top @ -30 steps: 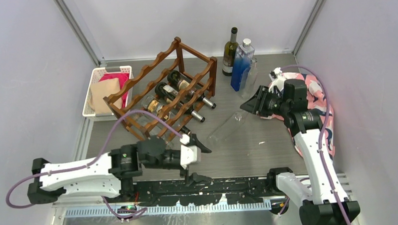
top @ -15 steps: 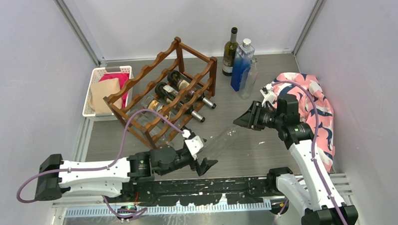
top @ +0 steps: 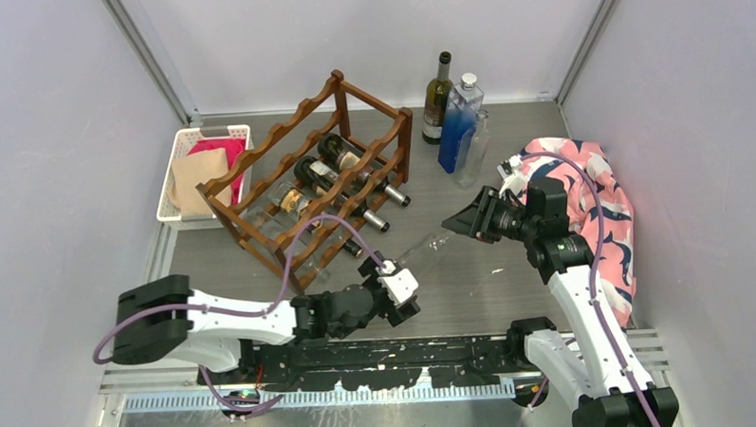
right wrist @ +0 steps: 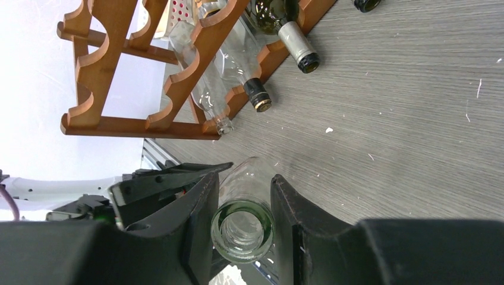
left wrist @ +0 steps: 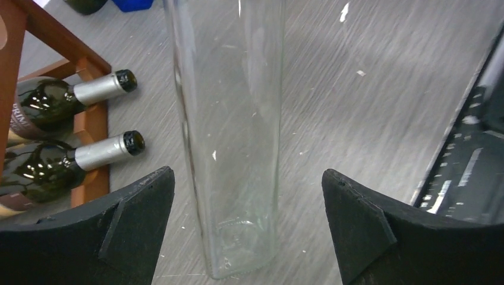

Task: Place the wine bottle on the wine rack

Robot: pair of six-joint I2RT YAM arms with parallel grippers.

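Note:
A clear glass wine bottle [top: 421,250] lies aslant between my two grippers. My right gripper [top: 462,222] is shut on its neck; in the right wrist view the bottle's open mouth [right wrist: 242,230] sits between the two fingers of this gripper [right wrist: 245,178]. My left gripper [top: 403,290] is open at the bottle's base; in the left wrist view this gripper [left wrist: 246,175] has one finger on each side of the clear body [left wrist: 232,148], neither touching it. The dark reddish-brown wine rack [top: 306,168] stands at back left with several bottles in it, and also shows in the right wrist view [right wrist: 148,77].
A white basket [top: 184,144] with cloths stands left of the rack. A dark wine bottle [top: 437,97] and a blue bottle [top: 459,125] stand at the back. A patterned cloth [top: 596,192] lies at the right. Capped bottle necks [left wrist: 107,151] stick out of the rack.
My left arm has come down and brought its open gripper round the bottle's base. My right gripper has moved down a little, still shut on the neck.

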